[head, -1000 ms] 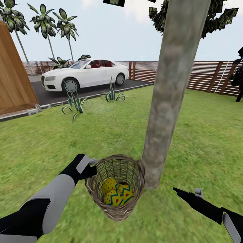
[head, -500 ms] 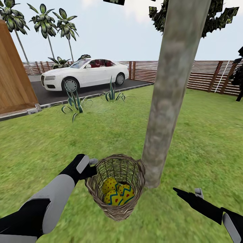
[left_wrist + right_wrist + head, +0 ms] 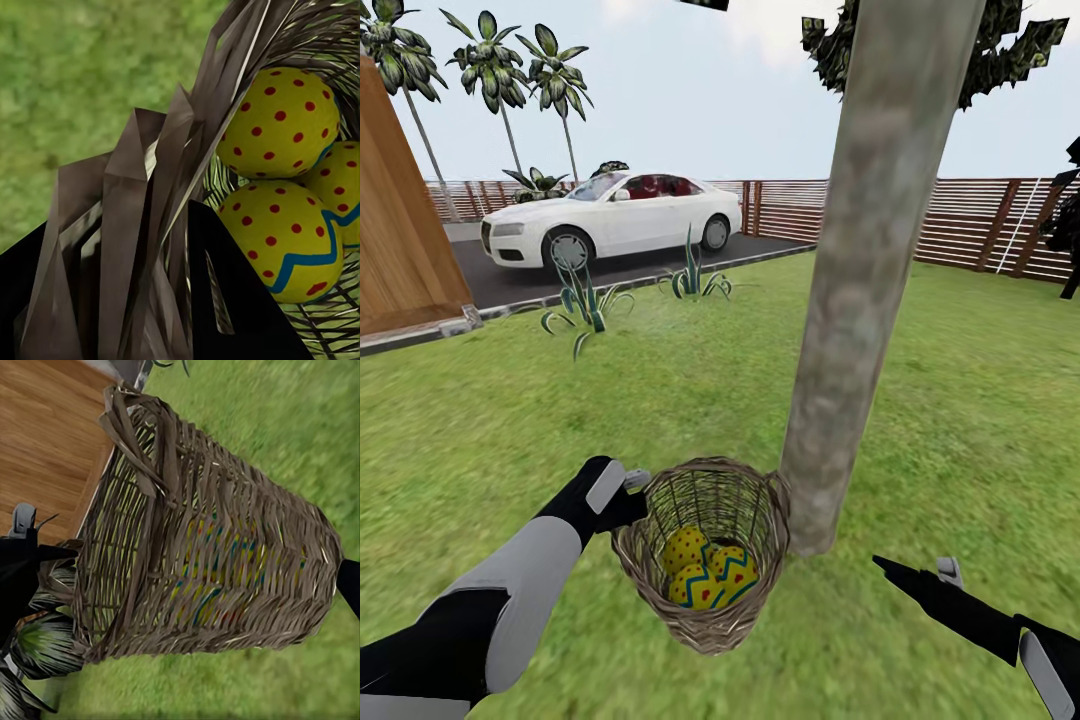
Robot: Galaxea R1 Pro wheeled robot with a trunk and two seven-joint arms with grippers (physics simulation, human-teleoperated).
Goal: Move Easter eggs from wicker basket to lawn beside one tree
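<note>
The wicker basket (image 3: 705, 560) hangs tilted just left of the foot of the thick grey-brown tree (image 3: 860, 280), over the lawn (image 3: 980, 400). My left gripper (image 3: 632, 492) is shut on its left rim; one black finger (image 3: 232, 307) lies inside the weave. All three yellow Easter eggs (image 3: 685, 548) (image 3: 737, 566) (image 3: 695, 592) are in the basket, and appear close up as eggs (image 3: 277, 124) (image 3: 289, 240) (image 3: 341, 191). My right gripper (image 3: 913, 568) is open, low and to the right of the basket, apart from it. The basket's side (image 3: 202, 562) faces it between spread fingers (image 3: 19, 570).
A white car (image 3: 610, 220) stands on the dark driveway (image 3: 510, 280) beyond the grass. A wooden wall (image 3: 400, 220) is at far left, a slatted fence (image 3: 980, 225) runs along the back. Spiky plants (image 3: 585, 305) edge the lawn. Open grass stretches right of the trunk.
</note>
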